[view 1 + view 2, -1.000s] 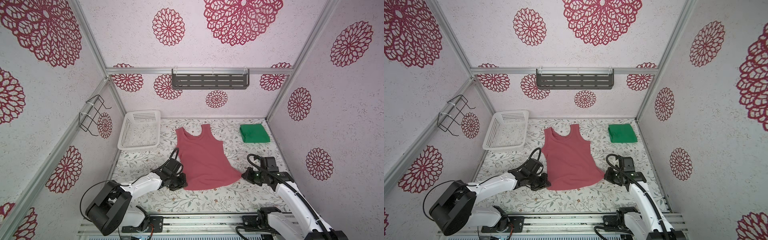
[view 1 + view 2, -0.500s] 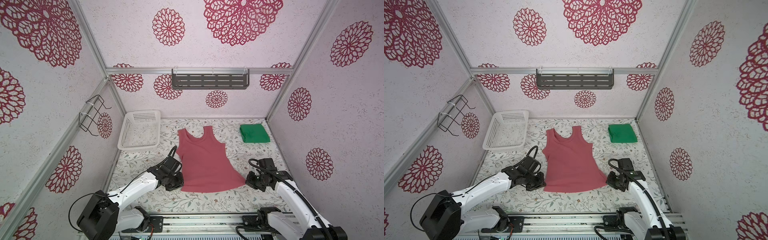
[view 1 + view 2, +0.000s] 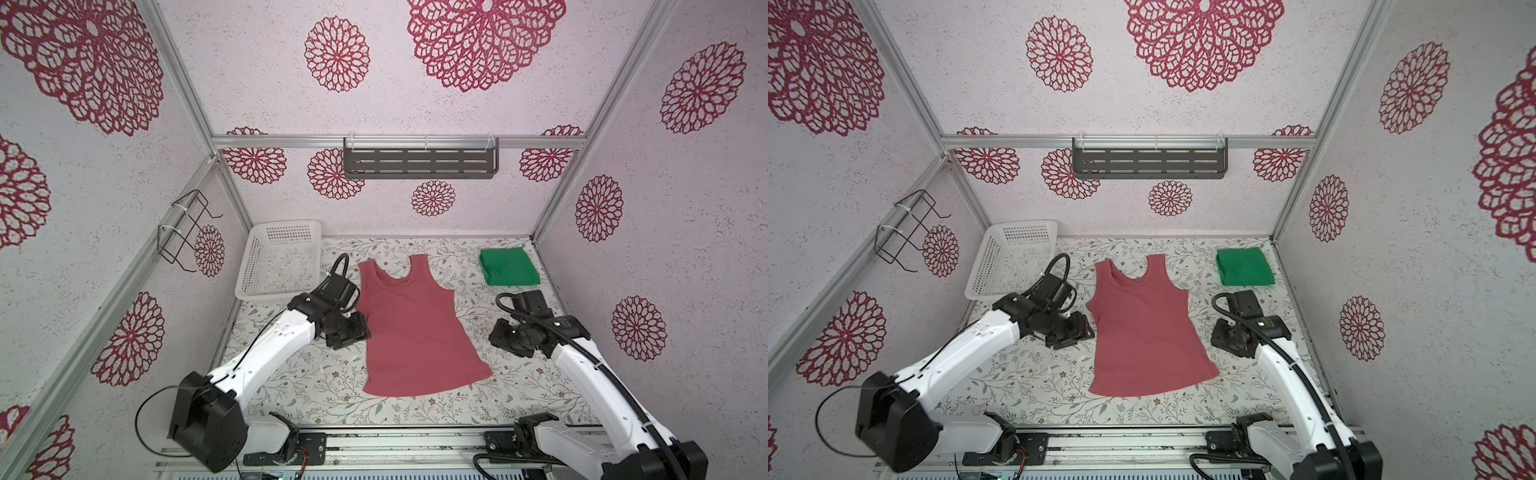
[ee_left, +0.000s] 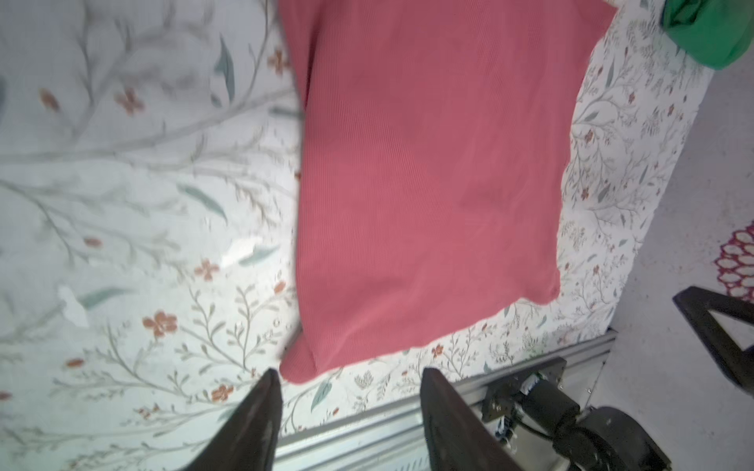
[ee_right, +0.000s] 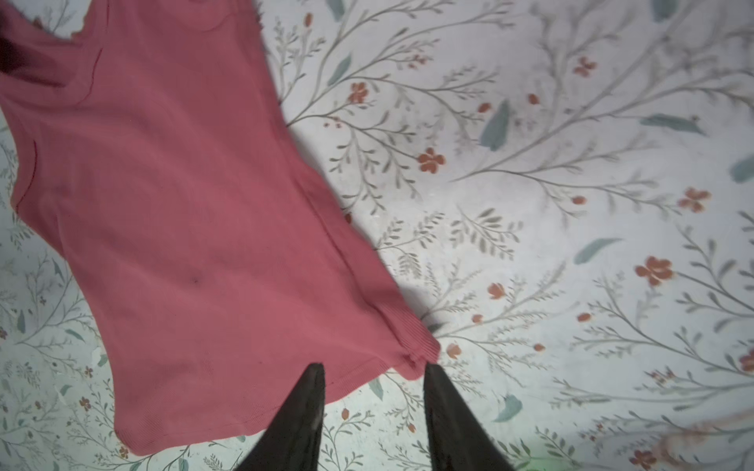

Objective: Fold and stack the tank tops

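Pink-red tank top lies flat and unfolded mid-table, straps toward 12 o'clock, hem toward 6. The left gripper sits at its 9 o'clock edge with jaws spread and nothing between them, one hem corner just off the tips in the left wrist view. The right gripper stands off at 3 o'clock, apart from the cloth in both top views. It is parted too, and the other hem corner lies right at its tips, loose on the floral table cover. The green tank top sits folded at 2 o'clock, well apart. The white basket fills 10 o'clock. Bare cover runs from the hem to the front rail, and on both flanks. Both wrist views are soft, and in the left one the green tank top is cut off at the frame corner.
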You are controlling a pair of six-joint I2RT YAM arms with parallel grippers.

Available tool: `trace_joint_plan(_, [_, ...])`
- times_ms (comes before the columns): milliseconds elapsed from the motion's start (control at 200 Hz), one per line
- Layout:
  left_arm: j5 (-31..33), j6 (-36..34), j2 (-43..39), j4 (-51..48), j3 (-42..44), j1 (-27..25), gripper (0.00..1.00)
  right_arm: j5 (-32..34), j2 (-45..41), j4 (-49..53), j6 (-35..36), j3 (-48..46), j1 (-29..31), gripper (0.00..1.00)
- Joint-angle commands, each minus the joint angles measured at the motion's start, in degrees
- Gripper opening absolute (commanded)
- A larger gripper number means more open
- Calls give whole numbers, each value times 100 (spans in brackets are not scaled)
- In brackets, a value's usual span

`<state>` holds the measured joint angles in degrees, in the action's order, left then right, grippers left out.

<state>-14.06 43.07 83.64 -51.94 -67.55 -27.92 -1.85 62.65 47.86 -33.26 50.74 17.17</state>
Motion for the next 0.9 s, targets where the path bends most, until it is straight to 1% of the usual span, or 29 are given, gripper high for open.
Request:
trace_joint_plan(0, [202,-836,1201,456,-755,176,51,123,604,-610,-539,-61,881,40])
trace_joint_plan(95, [159,-922,2260,862,-1540,212,45,96,996,-1192,-841,-288,1296,37])
trace_joint_plan(230, [181,-966,3652,989,-2601,238,39,98,1356,-1882,-1107,-800,1346,34])
trace_joint_plan(315, [229,-901,4166,1033,-2964,250,36,174,1606,-2183,-1140,-981,1316,33])
trace_joint_plan(395, [250,-794,4387,1116,-2940,252,34,284,1904,-2292,-1070,-979,1236,32])
trace_joint_plan(455, [288,-710,4335,1269,-2589,250,34,299,2128,-2352,-940,-981,1067,31])
trace_joint_plan(535, [362,-466,4041,1627,-1824,254,32,370,2397,-2452,-709,-971,721,31])
trace_joint_plan(625, [404,-15,3548,2170,-660,231,31,383,2707,-2533,-319,-802,283,30])
trace_joint_plan(665, [405,249,3206,2458,-92,194,31,396,2879,-2559,-134,-645,141,30])
trace_joint_plan(700, [441,467,2967,2667,365,130,31,409,3065,-2579,60,-473,40,30])
trace_joint_plan(716, [473,560,2716,2732,550,96,31,406,3153,-2583,137,-371,7,30])
trace_joint_plan(766, [642,865,2286,2874,1112,-65,31,407,3477,-2623,417,-30,-54,30])
trace_joint_plan(896, [948,1713,1217,2905,2209,-555,32,168,4434,-2813,1114,1094,-69,30])
